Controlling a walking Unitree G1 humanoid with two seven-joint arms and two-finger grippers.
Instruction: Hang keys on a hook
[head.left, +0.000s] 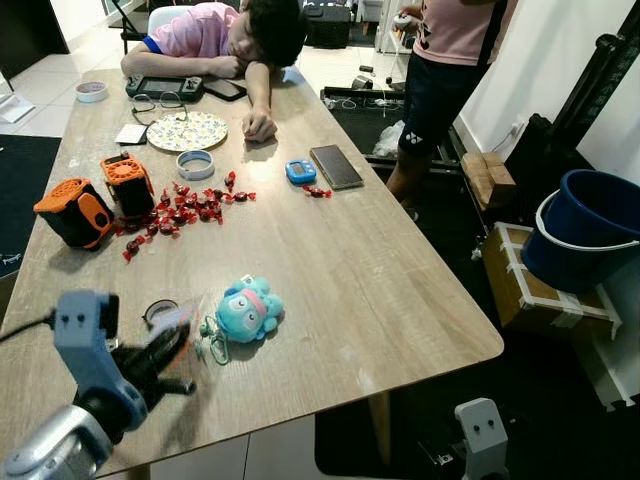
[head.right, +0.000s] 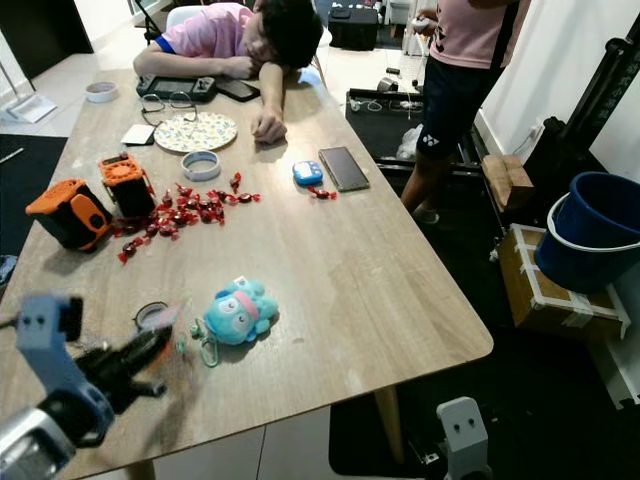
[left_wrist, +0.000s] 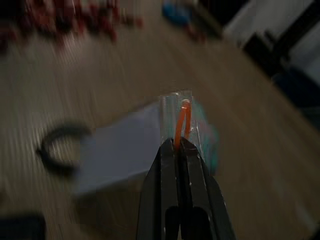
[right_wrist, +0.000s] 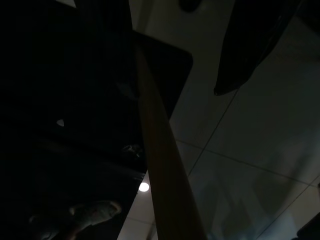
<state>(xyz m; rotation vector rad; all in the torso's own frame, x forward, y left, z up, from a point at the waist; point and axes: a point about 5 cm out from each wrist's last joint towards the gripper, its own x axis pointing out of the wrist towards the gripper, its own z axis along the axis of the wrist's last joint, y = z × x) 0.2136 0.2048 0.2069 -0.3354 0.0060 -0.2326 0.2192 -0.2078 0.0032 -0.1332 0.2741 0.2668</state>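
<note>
A teal plush keychain (head.left: 248, 308) with a green clip (head.left: 212, 345) lies near the table's front left. Just left of it is my left gripper (head.left: 178, 345), low over the wood and blurred. In the left wrist view its fingers (left_wrist: 165, 165) are shut on a thin orange cord loop (left_wrist: 181, 120) that carries a clear tag (left_wrist: 175, 112), with the teal plush (left_wrist: 210, 142) right behind it. Whether the loop is joined to the plush is too blurred to tell. My right arm (head.left: 484, 430) hangs idle below the table's front edge.
A black ring (head.left: 158, 312) lies by the left gripper. Further back are two orange devices (head.left: 75, 210), scattered red candies (head.left: 185, 208), a tape roll (head.left: 195, 164), a plate (head.left: 187, 131) and a phone (head.left: 336, 166). A person (head.left: 230, 40) slumps at the far end, another person (head.left: 445, 70) stands at the right, and boxes and a blue bucket (head.left: 590, 225) sit beside the table.
</note>
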